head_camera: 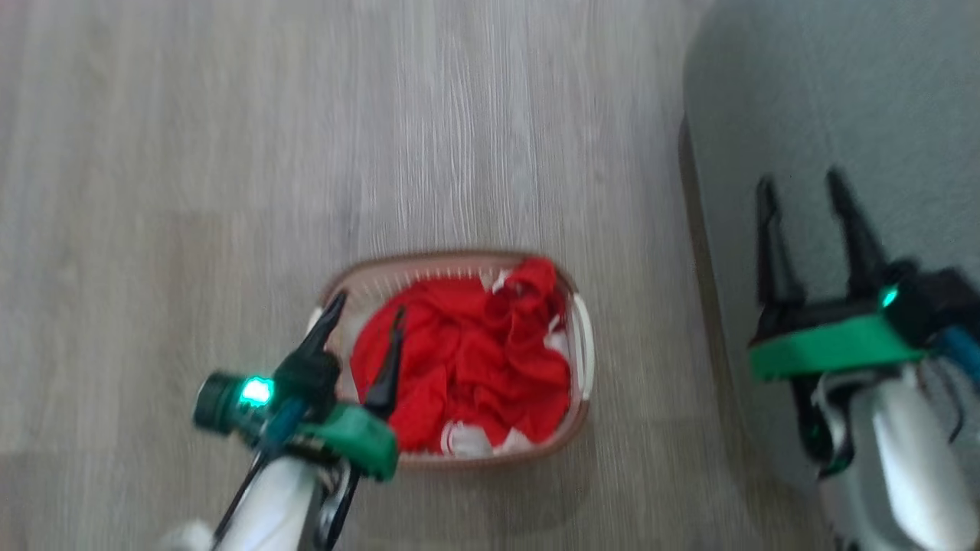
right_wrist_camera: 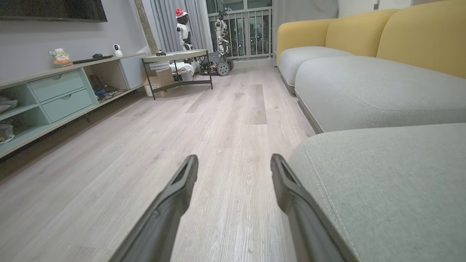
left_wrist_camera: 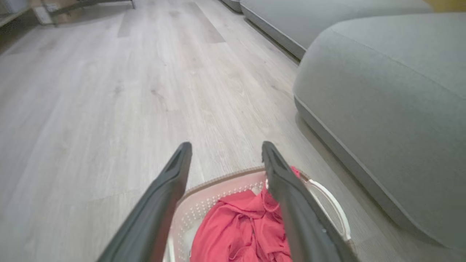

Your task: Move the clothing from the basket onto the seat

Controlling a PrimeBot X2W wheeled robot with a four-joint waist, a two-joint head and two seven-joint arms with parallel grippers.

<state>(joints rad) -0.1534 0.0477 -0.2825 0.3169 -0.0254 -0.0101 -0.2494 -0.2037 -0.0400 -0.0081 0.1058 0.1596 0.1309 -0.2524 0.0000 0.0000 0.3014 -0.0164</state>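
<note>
The red clothing (head_camera: 467, 356) lies bunched in the cream oval basket (head_camera: 583, 348) on the wood floor, with white trim showing at its near end. My left gripper (head_camera: 367, 302) hovers open over the basket's left part, nothing between its fingers. In the left wrist view the clothing (left_wrist_camera: 236, 233) and the basket (left_wrist_camera: 204, 209) lie below the left gripper (left_wrist_camera: 224, 147). The grey-green seat (head_camera: 842, 99) stands to the right of the basket. My right gripper (head_camera: 800, 184) is open above the seat's edge; in the right wrist view the right gripper (right_wrist_camera: 235, 160) is empty beside the seat (right_wrist_camera: 393, 189).
Pale wood floor (head_camera: 230, 153) surrounds the basket. In the right wrist view a low teal cabinet (right_wrist_camera: 54, 98) lines the left wall, a small table (right_wrist_camera: 174, 69) and small robots (right_wrist_camera: 218, 43) stand at the far end, and a yellow-backed sofa (right_wrist_camera: 364, 54) runs along the right.
</note>
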